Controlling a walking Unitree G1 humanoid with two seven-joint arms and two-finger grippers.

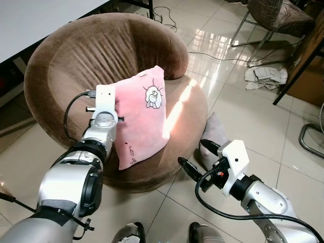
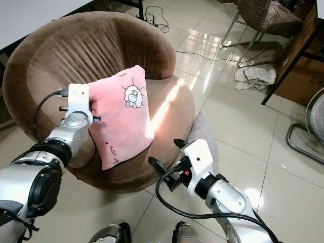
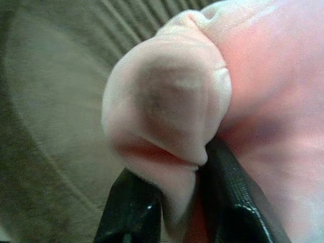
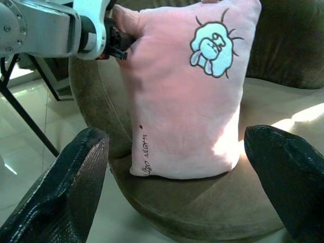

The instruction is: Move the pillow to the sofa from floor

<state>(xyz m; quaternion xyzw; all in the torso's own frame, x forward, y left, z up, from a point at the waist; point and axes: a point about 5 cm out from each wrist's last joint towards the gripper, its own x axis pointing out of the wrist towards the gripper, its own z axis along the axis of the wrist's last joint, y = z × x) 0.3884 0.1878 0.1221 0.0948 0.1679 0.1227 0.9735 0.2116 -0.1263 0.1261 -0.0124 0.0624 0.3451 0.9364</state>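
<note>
Left gripper (image 3: 177,202) clenched on pink pillow (image 1: 142,119) corner; pillow upright, apparently resting on round brown sofa (image 1: 71,55). Right gripper (image 4: 177,172) spread wide, near sofa front.

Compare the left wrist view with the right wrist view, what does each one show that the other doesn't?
Left wrist view alone: a close-up of the left gripper pinching a bunched corner of the pink pillow. Right wrist view alone: the right gripper open, the pillow's cartoon print, its stitched lettering, and the left arm at its upper corner. Both share the pillow and the brown sofa.
</note>
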